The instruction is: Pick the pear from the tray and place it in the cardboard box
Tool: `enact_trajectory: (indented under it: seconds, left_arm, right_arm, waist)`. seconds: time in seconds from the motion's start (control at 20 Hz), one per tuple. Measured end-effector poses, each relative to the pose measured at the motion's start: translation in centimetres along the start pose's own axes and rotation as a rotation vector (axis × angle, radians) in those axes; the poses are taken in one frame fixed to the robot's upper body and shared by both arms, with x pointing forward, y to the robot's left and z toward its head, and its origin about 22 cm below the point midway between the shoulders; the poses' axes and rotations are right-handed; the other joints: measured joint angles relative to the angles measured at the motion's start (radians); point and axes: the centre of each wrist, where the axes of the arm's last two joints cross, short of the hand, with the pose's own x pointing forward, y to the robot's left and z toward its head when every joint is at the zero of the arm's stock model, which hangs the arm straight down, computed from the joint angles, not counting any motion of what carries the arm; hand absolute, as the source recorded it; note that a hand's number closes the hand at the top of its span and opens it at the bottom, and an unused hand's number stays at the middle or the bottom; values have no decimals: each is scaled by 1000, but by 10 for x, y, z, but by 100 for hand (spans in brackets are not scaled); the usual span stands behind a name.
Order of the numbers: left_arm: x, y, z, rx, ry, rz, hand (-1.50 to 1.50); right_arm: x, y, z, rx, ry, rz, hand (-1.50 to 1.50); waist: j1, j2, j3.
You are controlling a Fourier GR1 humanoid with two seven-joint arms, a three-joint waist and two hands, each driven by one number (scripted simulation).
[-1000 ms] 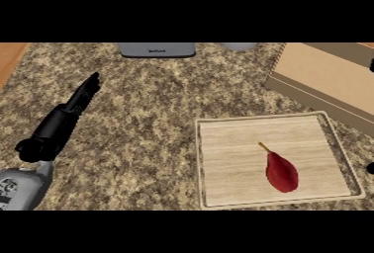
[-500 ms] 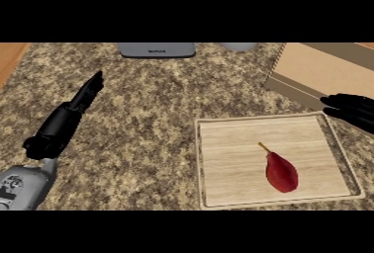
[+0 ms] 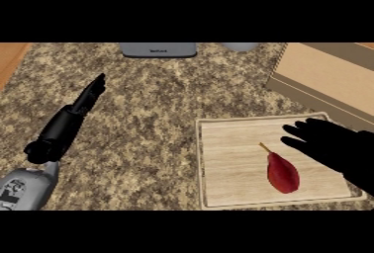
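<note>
Granite counter (image 3: 153, 104): red pear (image 3: 282, 170) on tray (image 3: 226, 148), just left of open right hand (image 3: 342, 148).

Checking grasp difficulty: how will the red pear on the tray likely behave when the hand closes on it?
The pear lies on its side, tapered and rounded, so it would probably roll or pivot on the smooth wooden tray. It looks rigid, with glossy, perhaps slippery skin.

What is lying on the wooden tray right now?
A red pear lies on the wooden tray, stem toward the far side. The right robot hand hangs over the tray's right part, hiding what lies beneath it.
</note>
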Motion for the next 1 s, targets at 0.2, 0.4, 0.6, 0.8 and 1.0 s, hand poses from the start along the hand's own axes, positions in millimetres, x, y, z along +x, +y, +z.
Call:
enact_trajectory:
  seconds: [0.2,0.4,0.6,0.8,1.0]
  left_arm:
    - [2,4,-7,3,2,-7,0]
    - [1,3,-3,1,3,-8,0]
    - [-1,-1,-8,-4,2,-11,0]
    - [-3,3,-4,1,5,-8,0]
    - [2,2,-6,3,6,-6,0]
  right_arm:
    - [25,10,-4,46,47,11,-150]
    - [30,21,-10,81,77,5,-150]
    - [35,30,-20,90,115,28,-150]
    - [36,42,-32,70,139,49,-150]
    - [37,46,-40,67,151,63,-150]
  waist:
    - [-3,1,0]
    - [-1,1,1]
    - [-1,2,1]
    - [0,2,1]
    - [0,2,1]
